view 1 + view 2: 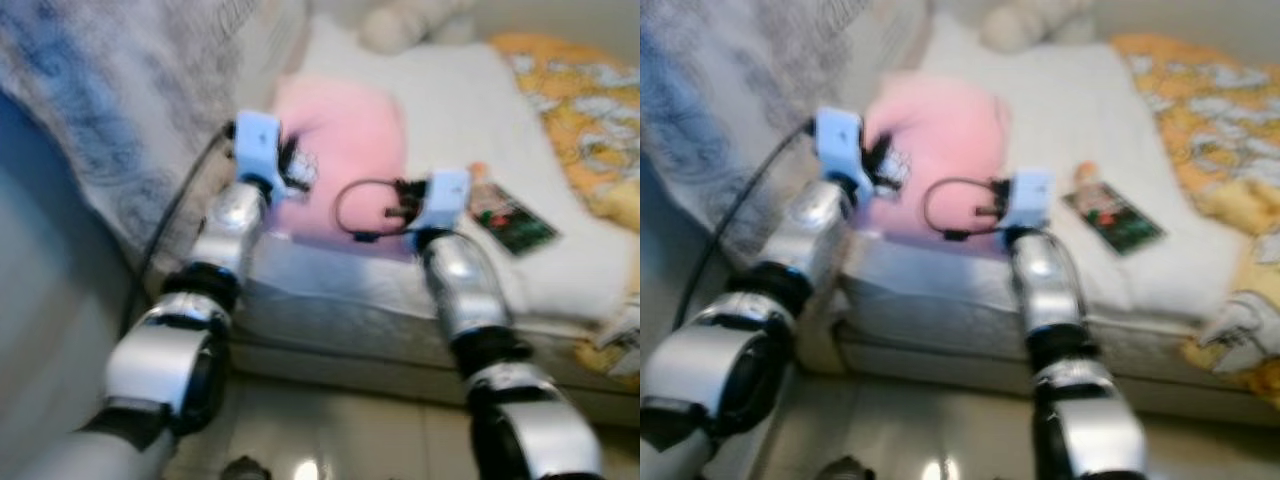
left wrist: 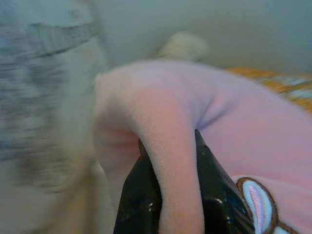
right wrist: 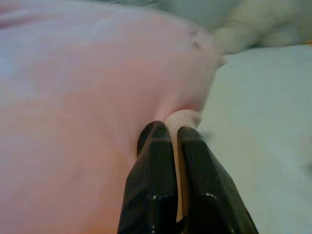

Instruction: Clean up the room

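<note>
Both grippers, left (image 2: 178,195) and right (image 3: 176,161), pinch folds of the pink fleece pillow (image 1: 340,150), gripping to lift it off the bed (image 1: 450,110).

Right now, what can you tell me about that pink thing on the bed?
The pink fleece pillow looks soft and fuzzy, a plain light pink with a small bunny-ear patch outlined in brown at one corner. It is held up over the white mattress near the bed's left edge. Both claws pinch it: the left claw has a thick fold between its fingers, and the right claw grips a thin edge.
</note>
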Controlling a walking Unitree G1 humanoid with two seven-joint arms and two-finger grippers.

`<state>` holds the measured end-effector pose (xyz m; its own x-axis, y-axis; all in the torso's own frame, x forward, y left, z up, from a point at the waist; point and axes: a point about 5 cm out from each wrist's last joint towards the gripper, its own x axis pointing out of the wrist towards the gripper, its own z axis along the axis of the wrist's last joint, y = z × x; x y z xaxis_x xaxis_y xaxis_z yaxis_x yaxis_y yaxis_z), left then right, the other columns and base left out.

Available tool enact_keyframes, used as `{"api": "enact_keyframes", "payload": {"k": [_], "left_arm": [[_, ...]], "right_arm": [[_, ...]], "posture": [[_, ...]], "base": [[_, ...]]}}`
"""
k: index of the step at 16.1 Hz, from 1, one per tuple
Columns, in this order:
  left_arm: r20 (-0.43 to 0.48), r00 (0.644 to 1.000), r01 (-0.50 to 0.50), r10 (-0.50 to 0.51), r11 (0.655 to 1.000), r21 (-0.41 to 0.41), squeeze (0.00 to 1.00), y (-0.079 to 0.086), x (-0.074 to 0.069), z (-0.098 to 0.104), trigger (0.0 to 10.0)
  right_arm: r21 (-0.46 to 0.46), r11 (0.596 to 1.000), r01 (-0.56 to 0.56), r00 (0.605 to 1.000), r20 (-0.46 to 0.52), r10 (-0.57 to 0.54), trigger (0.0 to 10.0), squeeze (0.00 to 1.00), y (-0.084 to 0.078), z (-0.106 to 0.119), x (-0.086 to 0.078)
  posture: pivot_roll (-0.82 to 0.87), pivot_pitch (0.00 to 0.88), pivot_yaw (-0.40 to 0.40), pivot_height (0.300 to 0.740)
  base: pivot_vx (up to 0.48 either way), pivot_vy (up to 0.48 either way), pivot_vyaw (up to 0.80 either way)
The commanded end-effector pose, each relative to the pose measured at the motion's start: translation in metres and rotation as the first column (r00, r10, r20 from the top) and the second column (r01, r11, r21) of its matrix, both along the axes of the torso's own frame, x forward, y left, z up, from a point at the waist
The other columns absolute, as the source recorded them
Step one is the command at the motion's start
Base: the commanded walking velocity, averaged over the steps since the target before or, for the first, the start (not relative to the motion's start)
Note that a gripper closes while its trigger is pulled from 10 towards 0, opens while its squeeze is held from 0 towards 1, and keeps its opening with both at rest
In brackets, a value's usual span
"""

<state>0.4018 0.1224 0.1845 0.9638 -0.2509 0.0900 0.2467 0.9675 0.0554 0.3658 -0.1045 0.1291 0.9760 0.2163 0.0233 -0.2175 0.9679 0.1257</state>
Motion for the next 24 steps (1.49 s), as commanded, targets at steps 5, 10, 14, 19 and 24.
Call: {"api": "enact_keyframes", "payload": {"k": [5, 10, 14, 19, 24], "left_arm": [[0.021, 0.999, 0.028, -0.028, 1.0, -0.011, 0.0, -0.02, 0.004, 0.013, 10.0], [-0.016, 0.999, -0.052, 0.051, 0.998, -0.022, 0.0, -0.018, 0.009, 0.016, 10.0], [-0.145, 0.973, -0.188, 0.182, 0.982, -0.03, 0.0, -0.006, 0.005, -0.012, 10.0], [-0.196, 0.963, -0.182, 0.184, 0.983, 0.028, 0.0, -0.011, -0.003, -0.036, 10.0], [-0.101, 0.957, -0.282, 0.271, 0.95, -0.134, 0.0, 0.011, 0.008, -0.001, 10.0]], "right_arm": [[-0.018, 0.995, 0.095, 0.995, 0.025, -0.094, 10.0, 0.0, -0.027, 0.004, 0.001], [-0.087, 0.993, 0.078, 0.997, -0.016, -0.08, 10.0, 0.0, -0.036, 0.007, 0.014], [-0.235, 0.972, 0.002, 0.985, -0.169, -0.043, 10.0, 0.0, -0.03, -0.011, 0.019], [-0.291, 0.957, -0.02, 0.971, -0.233, -0.051, 10.0, 0.0, -0.024, -0.033, 0.01], [-0.21, 0.976, 0.057, 0.99, -0.118, -0.083, 10.0, 0.0, -0.025, -0.001, 0.024]], "posture": [[0.05, 0.0, -0.022, 0.74], [0.07, 0.0, -0.041, 0.74], [0.05, 0.021, -0.1, 0.74], [-0.02, 0.125, -0.129, 0.74], [-0.01, 0.136, -0.139, 0.74]], "base": [[0.441, 0.0, 0.0], [0.441, 0.0, 0.0], [0.088, 0.0, 0.0], [0.0, 0.0, 0.0], [0.0, 0.0, 0.0]]}}
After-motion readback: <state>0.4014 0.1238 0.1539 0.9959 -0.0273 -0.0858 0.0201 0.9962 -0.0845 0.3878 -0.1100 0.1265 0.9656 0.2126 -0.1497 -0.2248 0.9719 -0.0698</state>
